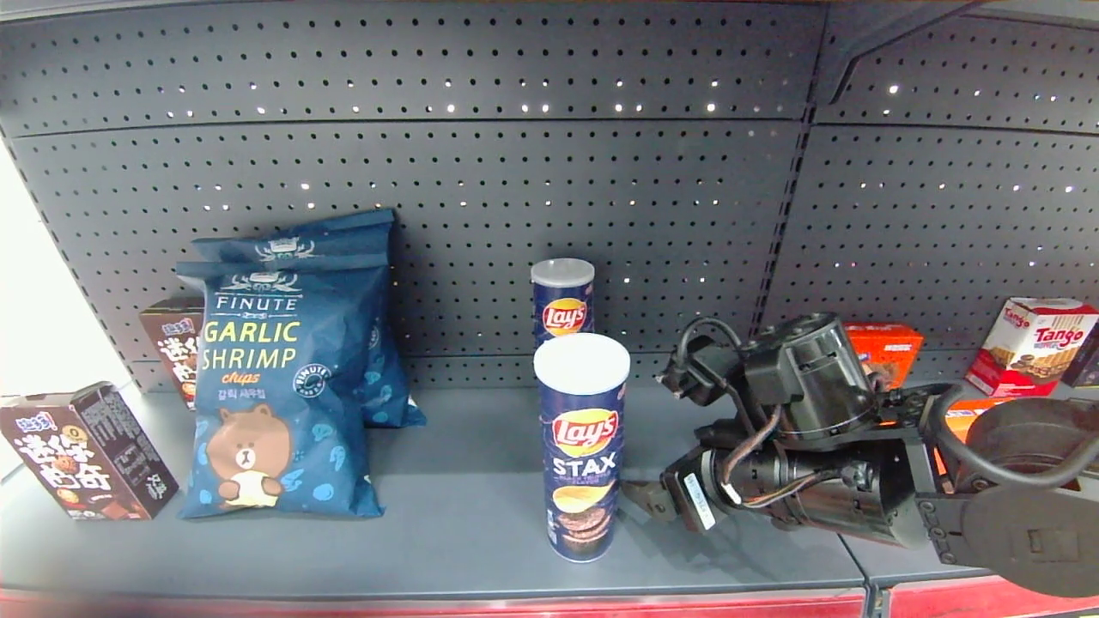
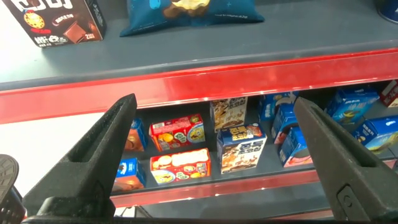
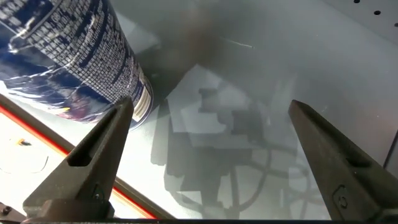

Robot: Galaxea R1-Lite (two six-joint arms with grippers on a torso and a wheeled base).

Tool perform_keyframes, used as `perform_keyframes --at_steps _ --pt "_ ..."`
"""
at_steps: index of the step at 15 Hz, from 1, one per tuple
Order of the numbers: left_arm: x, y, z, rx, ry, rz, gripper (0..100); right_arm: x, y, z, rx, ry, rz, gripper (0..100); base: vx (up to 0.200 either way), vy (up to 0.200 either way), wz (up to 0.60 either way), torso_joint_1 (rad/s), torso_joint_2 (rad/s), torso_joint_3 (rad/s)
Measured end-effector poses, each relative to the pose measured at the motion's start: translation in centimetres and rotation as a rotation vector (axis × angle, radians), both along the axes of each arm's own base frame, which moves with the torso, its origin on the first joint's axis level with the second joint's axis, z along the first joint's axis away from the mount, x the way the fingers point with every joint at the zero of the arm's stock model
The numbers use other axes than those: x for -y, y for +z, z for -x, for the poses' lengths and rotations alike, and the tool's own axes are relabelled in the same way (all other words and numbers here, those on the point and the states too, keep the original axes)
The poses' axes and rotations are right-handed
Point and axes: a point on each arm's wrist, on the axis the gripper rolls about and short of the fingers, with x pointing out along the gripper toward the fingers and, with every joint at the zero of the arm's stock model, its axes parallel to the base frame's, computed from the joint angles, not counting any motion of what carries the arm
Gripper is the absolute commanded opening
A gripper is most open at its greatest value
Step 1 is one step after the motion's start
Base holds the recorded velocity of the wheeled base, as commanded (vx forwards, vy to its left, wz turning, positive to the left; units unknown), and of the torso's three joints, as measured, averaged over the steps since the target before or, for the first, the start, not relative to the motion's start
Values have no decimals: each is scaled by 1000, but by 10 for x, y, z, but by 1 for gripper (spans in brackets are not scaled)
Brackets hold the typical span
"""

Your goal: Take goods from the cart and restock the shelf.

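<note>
Front chip can (image 1: pixel 584 446) upright on the shelf (image 1: pixel 464 532) near its red edge, in front of a second can (image 1: pixel 562 300); the right gripper (image 3: pixel 209 106) lies just beside it with fingers spread wide and empty, while the left gripper (image 2: pixel 214 102) hangs below the shelf's lip, fingers likewise apart and empty. Judged as the release of a placed can, the step is best finished by drawing the right gripper straight back without brushing the tall, easily tipped can. The shelf also carries chip bags (image 1: pixel 283 386) and dark snack boxes (image 1: pixel 81 451) to the left and cartons (image 1: pixel 1030 343) to the right; the lower shelf (image 2: pixel 272 160) holds rows of small boxes (image 2: pixel 180 134).
</note>
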Motion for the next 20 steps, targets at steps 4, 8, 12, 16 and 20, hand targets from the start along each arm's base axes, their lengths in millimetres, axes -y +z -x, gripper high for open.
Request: perform_keyframes --at_steps 4,8,12,16,20 --pt "0 0 0 0 2 3 100 -2 -1 0 -2 3 2 100 0 0 0 0 0 0" --pt "0 0 0 0 1 3 100 -2 -2 0 -3 3 3 100 0 0 0 0 0 0" --pt "0 0 0 0 2 4 100 -2 -2 0 -3 3 4 100 0 0 0 0 0 0" --pt "0 0 0 0 3 4 100 -4 -2 -2 -1 4 2 100 0 0 0 0 0 0" --pt "0 0 0 0 4 4 100 -5 -1 -3 0 5 1 100 0 0 0 0 0 0"
